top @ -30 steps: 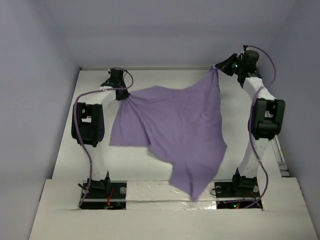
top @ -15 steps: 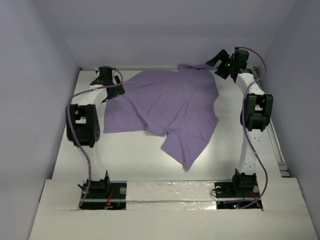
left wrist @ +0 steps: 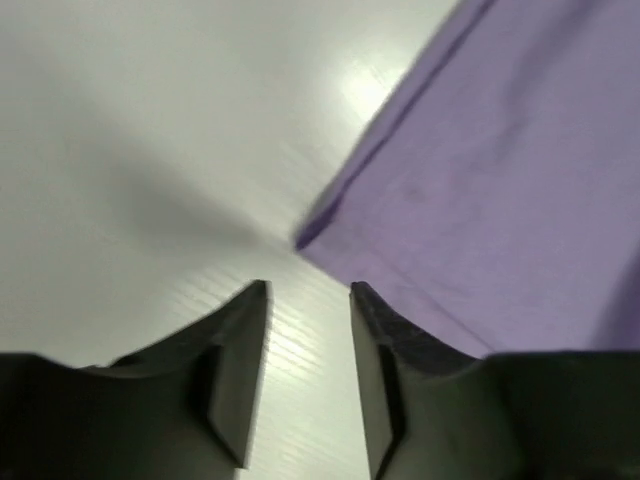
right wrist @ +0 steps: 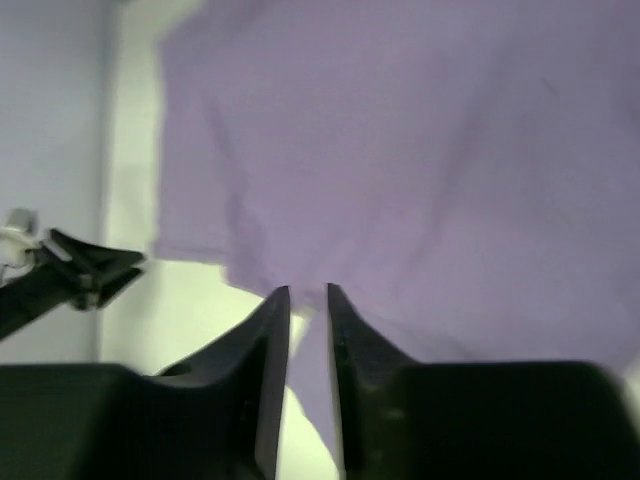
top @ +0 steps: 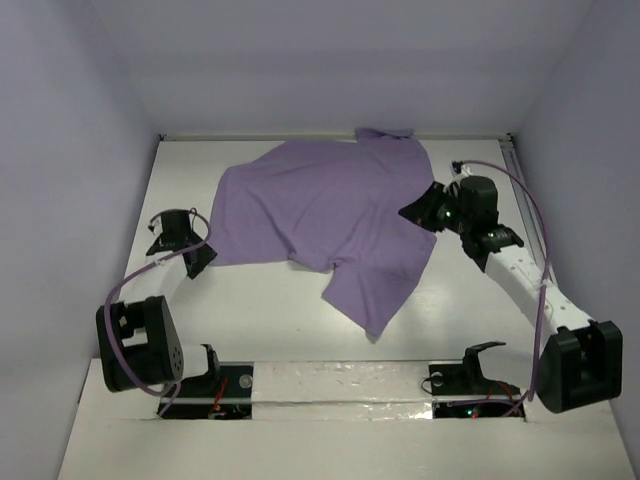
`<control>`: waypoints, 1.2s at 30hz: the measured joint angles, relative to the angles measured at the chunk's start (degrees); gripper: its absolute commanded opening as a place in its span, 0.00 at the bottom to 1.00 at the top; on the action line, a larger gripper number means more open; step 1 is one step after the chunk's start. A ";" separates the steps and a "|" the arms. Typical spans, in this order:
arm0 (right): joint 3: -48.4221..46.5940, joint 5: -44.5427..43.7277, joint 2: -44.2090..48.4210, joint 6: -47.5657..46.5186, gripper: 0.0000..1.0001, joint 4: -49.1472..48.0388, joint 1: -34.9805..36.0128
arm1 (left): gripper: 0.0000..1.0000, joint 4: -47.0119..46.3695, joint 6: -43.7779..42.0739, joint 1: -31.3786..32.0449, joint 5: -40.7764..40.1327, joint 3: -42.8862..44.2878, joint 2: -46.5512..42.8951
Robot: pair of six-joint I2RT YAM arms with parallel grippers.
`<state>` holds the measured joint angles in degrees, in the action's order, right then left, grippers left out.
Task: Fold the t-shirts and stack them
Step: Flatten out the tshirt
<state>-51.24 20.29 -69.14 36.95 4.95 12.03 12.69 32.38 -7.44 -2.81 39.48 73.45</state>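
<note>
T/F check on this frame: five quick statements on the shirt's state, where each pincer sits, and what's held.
1. The shirt lies on the table, gripped by neither pincer. True.
2. The shirt is folded into a neat rectangle. False: it is spread out, rumpled and unfolded.
3. The left pincer is over bare table, just off a corner of the shirt, with nothing between its jaws. True.
4. The right pincer is up by the far wall, well clear of the shirt. False: it is at the shirt's right edge.
5. A second shirt is stacked nearby. False: only one shirt is in view.
</note>
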 measured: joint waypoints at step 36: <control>15.54 -12.09 -10.16 6.12 0.00 12.92 -0.70 | 0.00 -13.07 4.87 -1.31 2.27 -1.53 -2.38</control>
<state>-35.70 8.21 -79.31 43.07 17.87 11.33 -0.38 37.26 -8.75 -0.54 37.95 71.07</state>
